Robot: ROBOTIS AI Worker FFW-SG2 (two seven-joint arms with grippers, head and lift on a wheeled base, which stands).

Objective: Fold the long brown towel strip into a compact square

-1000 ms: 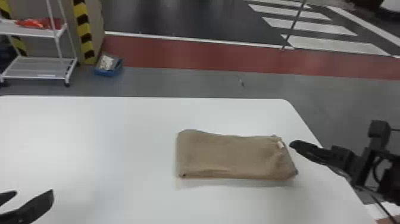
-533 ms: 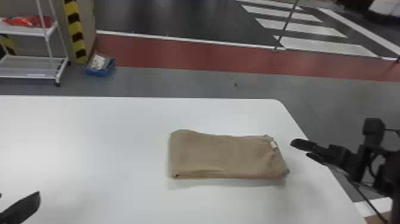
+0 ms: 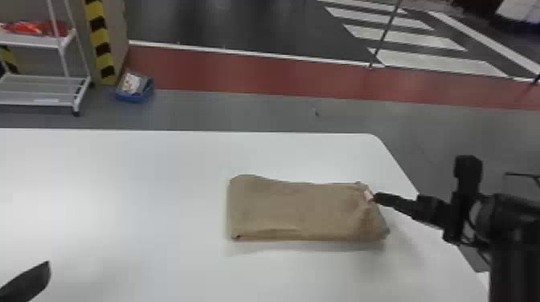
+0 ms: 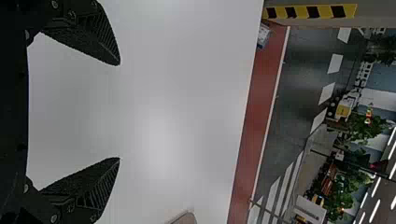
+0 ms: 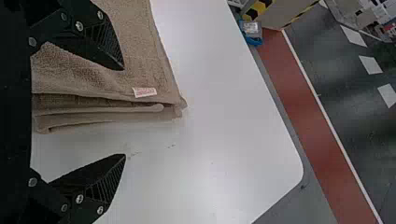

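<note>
The brown towel (image 3: 297,211) lies on the white table as a folded rectangle, longer from left to right, its layered right end slanting. My right gripper (image 3: 375,197) is at that end, by the small white tag. In the right wrist view my right gripper (image 5: 125,112) is open, one finger over the towel (image 5: 140,56) and the other over bare table, with the stacked layers' edge between them. My left gripper (image 3: 48,265) is at the head view's lower left corner, away from the towel. In the left wrist view my left gripper (image 4: 120,111) stands open above the table, holding nothing.
The white table (image 3: 120,180) ends in a rounded far right corner beyond the towel. On the floor past it are a white shelf cart (image 3: 40,90) and a blue box (image 3: 134,86) at the left, away from both arms.
My right gripper has come leftward to the towel's right end from a spot beside it. The head view has shifted a little. The towel keeps its folded shape.
</note>
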